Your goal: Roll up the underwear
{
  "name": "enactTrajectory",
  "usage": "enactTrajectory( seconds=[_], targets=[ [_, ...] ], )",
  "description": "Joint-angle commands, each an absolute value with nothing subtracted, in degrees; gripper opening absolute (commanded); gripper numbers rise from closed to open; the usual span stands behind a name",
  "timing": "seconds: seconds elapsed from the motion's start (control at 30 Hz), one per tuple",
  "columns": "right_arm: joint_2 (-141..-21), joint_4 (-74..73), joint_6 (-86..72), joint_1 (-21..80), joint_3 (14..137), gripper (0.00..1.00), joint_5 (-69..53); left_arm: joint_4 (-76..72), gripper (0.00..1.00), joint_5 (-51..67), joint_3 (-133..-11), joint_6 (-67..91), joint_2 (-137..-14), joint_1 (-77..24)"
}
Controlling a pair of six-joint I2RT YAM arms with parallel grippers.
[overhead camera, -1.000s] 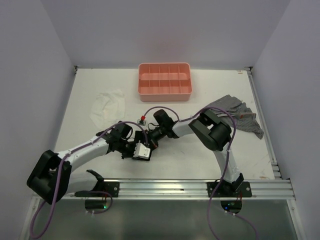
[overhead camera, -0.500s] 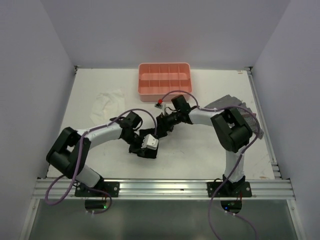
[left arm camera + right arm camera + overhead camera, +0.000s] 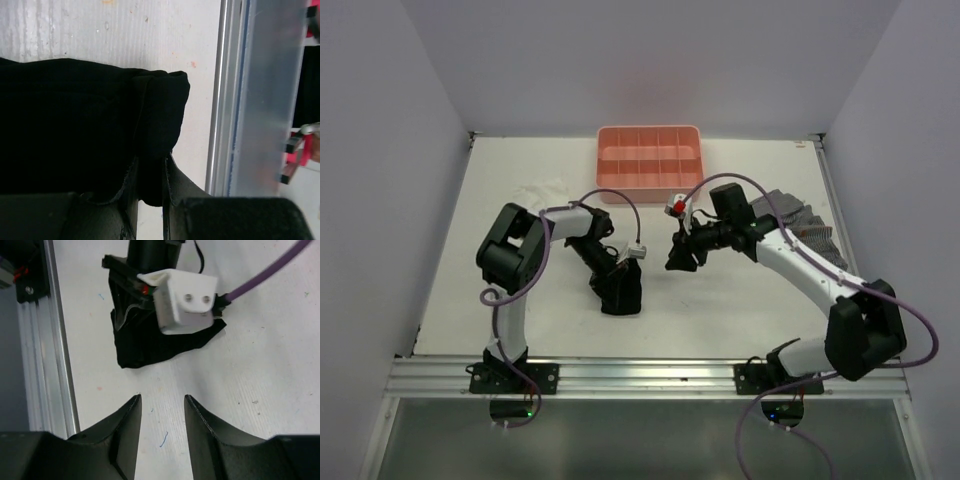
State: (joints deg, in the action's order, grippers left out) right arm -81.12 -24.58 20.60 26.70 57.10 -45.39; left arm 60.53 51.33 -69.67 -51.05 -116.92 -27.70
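Note:
The underwear (image 3: pixel 621 299) is a black bundle on the table left of centre, with a rolled edge (image 3: pixel 160 110) in the left wrist view. My left gripper (image 3: pixel 616 280) reaches down onto it and is shut on a fold of the black fabric, which fills the gap between the fingers (image 3: pixel 150 170). My right gripper (image 3: pixel 678 256) hangs a short way to the right of the bundle, open, with only bare table between its fingers (image 3: pixel 162 399). In the right wrist view the underwear (image 3: pixel 150 347) lies ahead of those fingers, under the left wrist's white camera housing (image 3: pixel 185 302).
A pink tray (image 3: pixel 650 184) with compartments stands at the back centre. A thin white cloth (image 3: pixel 535 205) lies at the back left and a grey checked cloth (image 3: pixel 805 228) at the right. The aluminium rail (image 3: pixel 640 375) runs along the near edge, close to the bundle (image 3: pixel 235 100).
My right gripper has opened and drawn back to the right, away from the black bundle. The left arm has folded inward while its gripper stays closed on the bundle.

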Motion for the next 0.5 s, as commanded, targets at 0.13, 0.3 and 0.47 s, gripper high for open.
enactTrajectory(
  seconds=[0.13, 0.3, 0.47],
  targets=[
    [-78.74, -20.25, 31.29, 42.70, 53.62, 0.49, -30.96, 60.38, 0.01, 40.25, -74.44, -50.80, -129.37, -25.93],
    [-89.46, -15.21, 33.39, 52.37, 56.76, 0.56, -24.88, 59.50, 0.05, 40.08, -75.15, -49.57, -130.60, -25.75],
    [-93.95, -10.99, 36.03, 57.38, 58.44, 0.58, -23.82, 57.92, 0.08, 40.69, -74.10, -47.99, -130.87, -25.14]
  ],
)
